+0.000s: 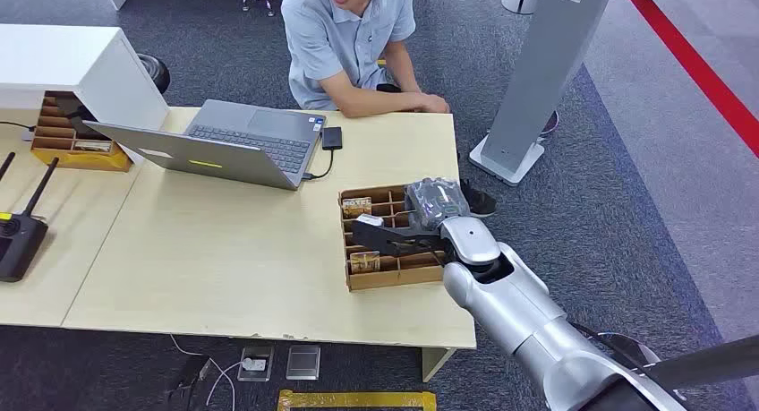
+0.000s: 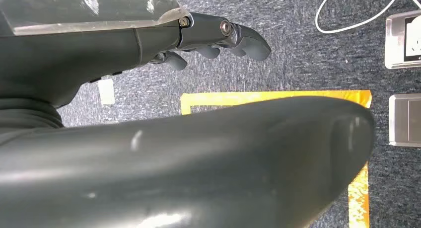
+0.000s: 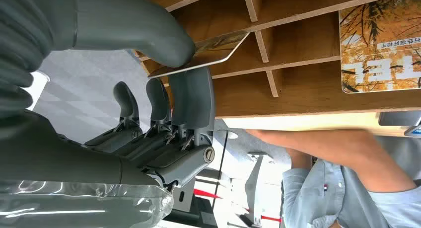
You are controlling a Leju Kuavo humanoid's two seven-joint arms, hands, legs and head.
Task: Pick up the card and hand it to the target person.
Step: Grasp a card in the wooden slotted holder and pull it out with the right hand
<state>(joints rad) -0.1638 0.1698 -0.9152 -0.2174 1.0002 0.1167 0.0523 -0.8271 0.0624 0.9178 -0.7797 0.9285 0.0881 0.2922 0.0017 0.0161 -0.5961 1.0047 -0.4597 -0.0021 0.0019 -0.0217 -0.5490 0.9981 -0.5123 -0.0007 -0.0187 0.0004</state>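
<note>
The right wrist view shows what the head view hides: the right robot hand [image 3: 169,74] pinches a card [image 3: 211,56] between thumb and fingers, at the tray's [image 1: 394,277] divider. In the head view that robot hand [image 1: 394,238] lies over the tray at the tabletop's [image 1: 224,259] 4 o'clock; other cards [image 1: 364,262] sit in compartments. The left robot hand [image 2: 218,39] hangs over carpet, fingers curled, holding nothing. Farther, at 12 o'clock, a laptop [image 1: 233,142] and a person [image 1: 353,35].

Left hand [image 2: 213,39] hangs over dark grey carpet [image 2: 298,49], fingers [image 2: 248,41] curled and holding nothing. Below it there's yellow tape [image 2: 278,96] on the floor (square outline), a white cable [image 2: 347,19] and two silver floor boxes [image 2: 404,119].
</note>
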